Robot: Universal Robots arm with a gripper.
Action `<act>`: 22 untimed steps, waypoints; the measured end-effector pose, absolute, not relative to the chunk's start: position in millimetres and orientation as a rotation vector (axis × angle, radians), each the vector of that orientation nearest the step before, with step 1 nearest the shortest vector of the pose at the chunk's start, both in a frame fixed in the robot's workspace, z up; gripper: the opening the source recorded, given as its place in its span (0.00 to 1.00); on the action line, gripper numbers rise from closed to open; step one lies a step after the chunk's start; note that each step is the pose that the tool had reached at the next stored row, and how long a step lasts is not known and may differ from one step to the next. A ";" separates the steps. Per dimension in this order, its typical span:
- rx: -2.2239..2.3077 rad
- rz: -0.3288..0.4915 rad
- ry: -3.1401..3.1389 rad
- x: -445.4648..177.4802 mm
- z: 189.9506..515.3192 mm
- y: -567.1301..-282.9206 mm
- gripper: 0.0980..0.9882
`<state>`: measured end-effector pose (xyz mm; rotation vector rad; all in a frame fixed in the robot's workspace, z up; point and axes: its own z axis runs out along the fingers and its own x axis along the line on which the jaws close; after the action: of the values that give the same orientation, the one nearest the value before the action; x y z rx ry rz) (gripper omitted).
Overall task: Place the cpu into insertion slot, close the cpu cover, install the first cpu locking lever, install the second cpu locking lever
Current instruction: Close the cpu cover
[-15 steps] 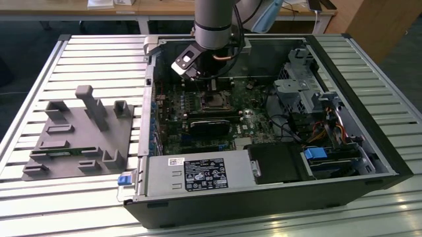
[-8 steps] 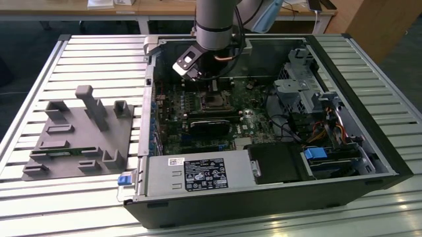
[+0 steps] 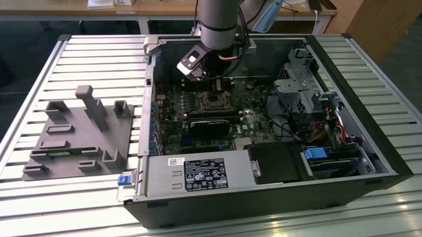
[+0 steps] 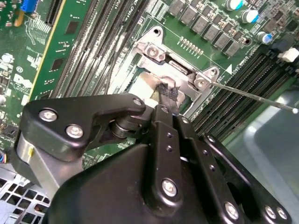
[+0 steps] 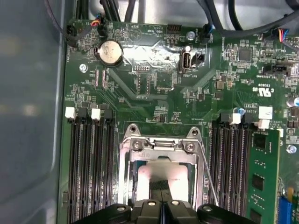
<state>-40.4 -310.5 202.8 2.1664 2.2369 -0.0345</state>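
Inside the open computer case, my gripper hangs straight over the insertion slot on the motherboard. In both wrist views its black fingertips are pressed together, right above the middle of the socket. The cpu lies flat in the slot as a pale silver square, partly hidden by the fingertips. The cpu cover, a silver frame with screws at its corners, lies around the chip. One thin wire locking lever stands up beside the socket and sticks out past it.
Long black memory slots flank the socket on both sides, with a green card beyond one bank. A black block sits just in front of the socket. A power supply, a drive cage and a grey fixture are nearby.
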 end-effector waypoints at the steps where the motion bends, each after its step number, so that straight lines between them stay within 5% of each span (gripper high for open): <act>1: 2.166 -0.035 2.237 -40.5 204.3 -310.6 0.01; 22: 2.166 -0.035 2.237 -32.7 207.3 -310.7 0.01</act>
<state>-32.7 -310.7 207.3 2.1664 2.2372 -0.0353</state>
